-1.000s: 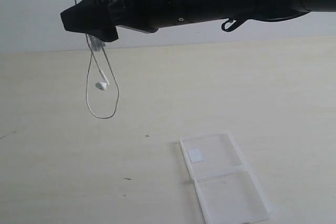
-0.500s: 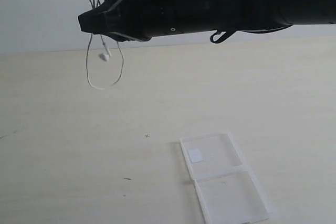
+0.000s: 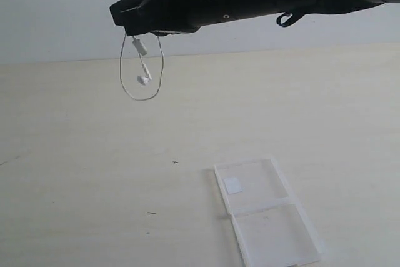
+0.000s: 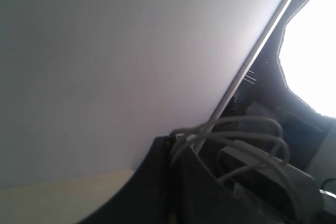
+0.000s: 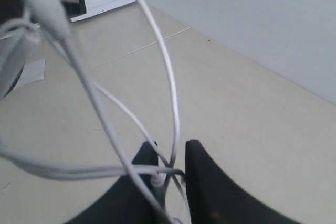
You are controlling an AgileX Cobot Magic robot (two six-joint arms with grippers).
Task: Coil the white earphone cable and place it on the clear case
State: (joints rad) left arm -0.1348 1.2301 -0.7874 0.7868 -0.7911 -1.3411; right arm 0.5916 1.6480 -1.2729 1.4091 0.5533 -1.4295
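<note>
Cable status: white earphone cable (image 3: 140, 47) hangs in the air, clear of the table (image 3: 75, 173), seen against the table's far edge. Long axis vertical: one thin loop drops from the right gripper (image 3: 127, 22), its bend lowest. One earbud (image 3: 144, 80) dangles inside the loop, pointing down. Further strands rise from the gripper to the top of the exterior view. Wire very thin, white, limp.

Right gripper (image 5: 170, 150): jaws narrow, pinched on several cable strands that cross in the gap. This is seen only in the right wrist view; the exterior view gives just the black tip.

Left gripper (image 4: 169, 153): closed. The left wrist view shows grey-looking strands looped over a dark body beside it; whether it pinches any cannot be told.

Clear case (image 3: 275, 236) lies flat and open on the table, well apart from the cable and away from the far edge, white sticker (image 3: 233, 185) in the farther half
</note>
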